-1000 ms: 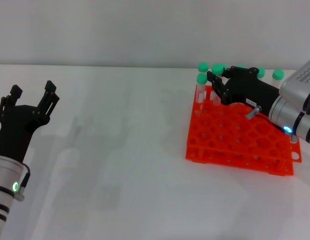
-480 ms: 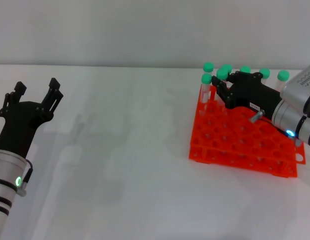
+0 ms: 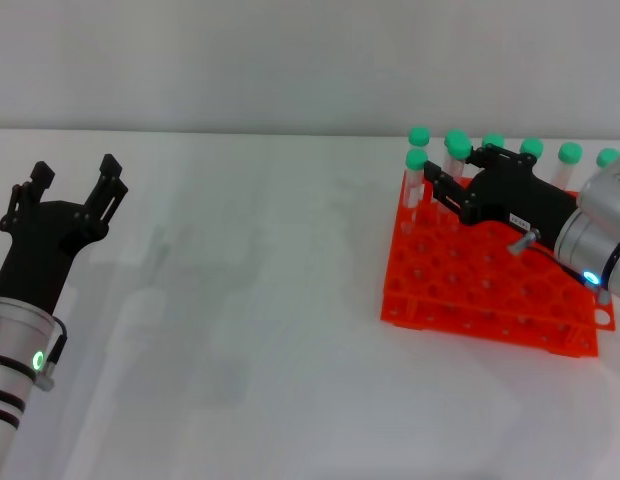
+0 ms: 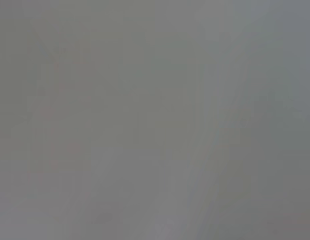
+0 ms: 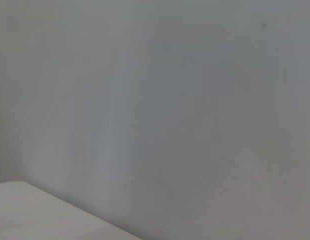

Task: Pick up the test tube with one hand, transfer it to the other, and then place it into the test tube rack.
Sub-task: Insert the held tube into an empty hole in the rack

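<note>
We see the white counter (image 3: 250, 300) running bare from the left tool (image 3: 72, 188) across to the test tube rack (image 3: 470, 290), with a wide stretch between them. The rack sits at the counter's right side, near its far edge where the pale wall begins.

The left tool hovers at the left side, well apart from the rack, its black fingers (image 3: 108, 180) spread wide and holding nothing.

The right tool (image 3: 460, 170) reaches over the rack's far left corner. The test tube (image 3: 459, 160) stands at its fingertips, long axis upright, green cap on top, lower end toward the rack's holes. The fingers are opening and letting go of the tube.

Other green-capped tubes (image 3: 417, 175) stand upright along the rack's back row.

Both wrist views show plain grey surface, the right one also a pale edge at lower left.
</note>
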{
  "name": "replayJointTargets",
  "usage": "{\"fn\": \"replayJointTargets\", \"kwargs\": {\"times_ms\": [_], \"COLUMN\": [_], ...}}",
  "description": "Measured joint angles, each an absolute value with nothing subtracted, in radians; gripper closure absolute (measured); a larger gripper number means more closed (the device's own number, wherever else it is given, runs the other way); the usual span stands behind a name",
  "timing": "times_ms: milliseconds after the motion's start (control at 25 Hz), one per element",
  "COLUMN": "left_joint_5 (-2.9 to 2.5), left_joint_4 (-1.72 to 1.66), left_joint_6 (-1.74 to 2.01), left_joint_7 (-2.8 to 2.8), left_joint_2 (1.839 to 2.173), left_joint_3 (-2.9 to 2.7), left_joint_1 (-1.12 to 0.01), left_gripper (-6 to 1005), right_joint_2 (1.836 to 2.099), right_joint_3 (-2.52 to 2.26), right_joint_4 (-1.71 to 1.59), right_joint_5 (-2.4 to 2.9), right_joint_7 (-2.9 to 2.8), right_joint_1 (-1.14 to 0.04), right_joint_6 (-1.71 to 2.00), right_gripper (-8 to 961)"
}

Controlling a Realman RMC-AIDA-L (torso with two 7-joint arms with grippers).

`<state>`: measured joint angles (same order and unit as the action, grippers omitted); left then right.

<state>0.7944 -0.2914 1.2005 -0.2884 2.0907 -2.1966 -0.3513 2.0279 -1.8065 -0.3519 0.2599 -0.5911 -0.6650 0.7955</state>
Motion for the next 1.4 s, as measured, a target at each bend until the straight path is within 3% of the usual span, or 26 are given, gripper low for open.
{"fn": "replayJointTargets", "kwargs": {"times_ms": [280,520,720,1400], "left_joint_5": [0.795,0.795,0.795,0.796], "left_joint_4": [-0.291,-0.291,-0.291,-0.291], "left_joint_6": [1.201,1.201,1.201,1.203], "left_joint_7": [-0.288,-0.288,-0.288,-0.288], "left_joint_2": [2.090,2.089,2.089,2.085], "left_joint_3": [-2.195,-2.195,-2.195,-2.187], "left_joint_1": [-0.353,-0.356,-0.356,-0.355], "left_gripper": [108,108,108,108], "right_joint_2": [2.028,2.028,2.028,2.024], "right_joint_3": [-1.803,-1.809,-1.812,-1.861], "right_joint_4": [-0.369,-0.372,-0.372,-0.537], "right_joint_5": [0.260,0.266,0.271,0.275], "right_joint_7": [-0.590,-0.585,-0.561,-0.359], "right_joint_1": [-0.640,-0.640,-0.640,-0.612], "right_joint_6": [0.805,0.799,0.768,0.569], "right_gripper": [468,215,170,173]}}
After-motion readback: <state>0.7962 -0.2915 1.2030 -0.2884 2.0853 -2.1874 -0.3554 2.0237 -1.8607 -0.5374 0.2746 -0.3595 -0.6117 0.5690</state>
